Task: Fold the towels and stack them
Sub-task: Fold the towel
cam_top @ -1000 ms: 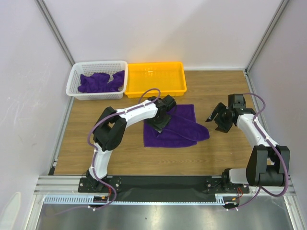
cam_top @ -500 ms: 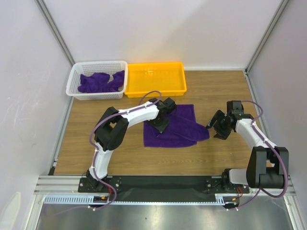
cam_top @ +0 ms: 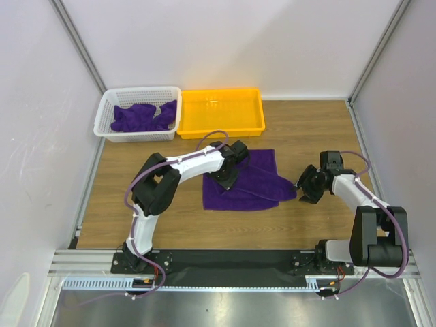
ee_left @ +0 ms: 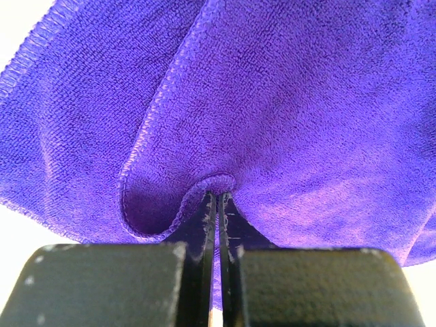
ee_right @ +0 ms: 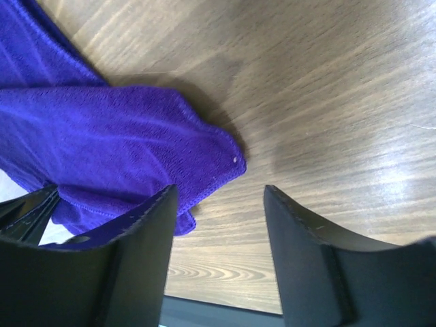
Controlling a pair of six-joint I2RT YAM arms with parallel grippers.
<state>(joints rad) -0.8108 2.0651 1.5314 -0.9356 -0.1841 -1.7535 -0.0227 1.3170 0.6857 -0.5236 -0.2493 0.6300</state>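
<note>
One purple towel lies loosely folded on the wooden table; more towels sit crumpled in the white basket. My left gripper is over the towel's upper left part. In the left wrist view, this gripper is shut on a pinched fold near the towel's hemmed edge. My right gripper sits low at the towel's right corner. Seen from the right wrist, it is open, with the towel's corner just ahead of its left finger and bare wood between the fingers.
A yellow tray stands at the back, right of the basket. White walls close in the table on the left, back and right. Bare wood lies in front of the towel.
My left gripper has shut on the towel's fold. The right gripper has moved down and left to the towel's right corner, its fingers somewhat narrower.
</note>
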